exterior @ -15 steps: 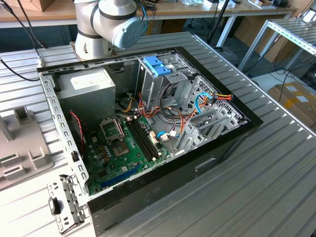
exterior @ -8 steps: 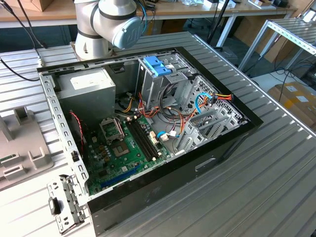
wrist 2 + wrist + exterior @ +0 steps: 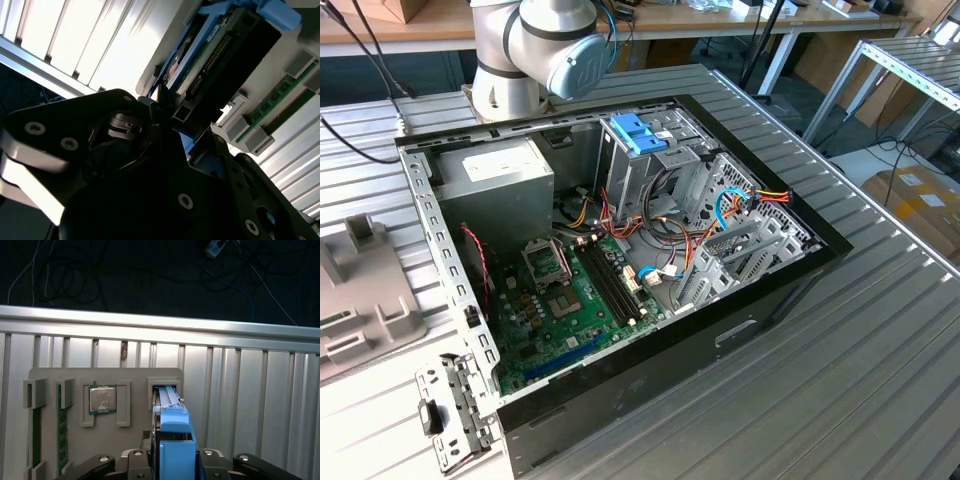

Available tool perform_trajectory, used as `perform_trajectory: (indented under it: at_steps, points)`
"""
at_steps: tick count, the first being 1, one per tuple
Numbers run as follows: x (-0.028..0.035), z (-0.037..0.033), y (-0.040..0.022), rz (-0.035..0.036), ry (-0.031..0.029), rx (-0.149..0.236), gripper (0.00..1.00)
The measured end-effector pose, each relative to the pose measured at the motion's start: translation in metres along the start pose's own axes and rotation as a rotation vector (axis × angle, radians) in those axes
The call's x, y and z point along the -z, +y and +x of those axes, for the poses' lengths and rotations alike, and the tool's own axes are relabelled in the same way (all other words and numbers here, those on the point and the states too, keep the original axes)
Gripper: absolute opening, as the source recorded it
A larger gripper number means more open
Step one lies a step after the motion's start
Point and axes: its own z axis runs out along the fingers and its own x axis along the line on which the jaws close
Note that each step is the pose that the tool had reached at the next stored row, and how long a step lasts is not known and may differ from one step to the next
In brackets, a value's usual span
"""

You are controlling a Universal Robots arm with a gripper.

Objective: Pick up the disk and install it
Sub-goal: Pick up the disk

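Your gripper (image 3: pixel 172 462) has its jaws pinched on the disk (image 3: pixel 175 432).
In the first wrist view the disk stands on edge between them, its far end in a slot of the grey parts tray (image 3: pixel 135 377), just beside the processor chip (image 3: pixel 102 400). The tray lies on the ribbed metal table (image 3: pixel 250 390).

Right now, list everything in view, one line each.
disk: one, light-blue side rails, standing in the grey tray.
grey tray: one, on the ribbed table.
processor chip: one, silver, in the tray.
memory sticks: two, green, in tray slots.
computer case: one, black, open, on the table.
motherboard: one, green, inside the case.
bracket: one, bright blue, atop the drive cage.
robot arm: one, grey, past the case's far edge.
gripper: one, black, either side of the disk.
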Motion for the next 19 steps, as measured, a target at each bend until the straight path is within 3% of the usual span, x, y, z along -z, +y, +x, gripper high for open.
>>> perform_trajectory:
  at_steps: [14,19]
  points:
    - [0.0057,-0.0001,0.0001,-0.0005,-0.0003,0.0,0.37]
    - [0.0113,-0.0002,0.0,0.0,-0.0004,0.0,0.37]
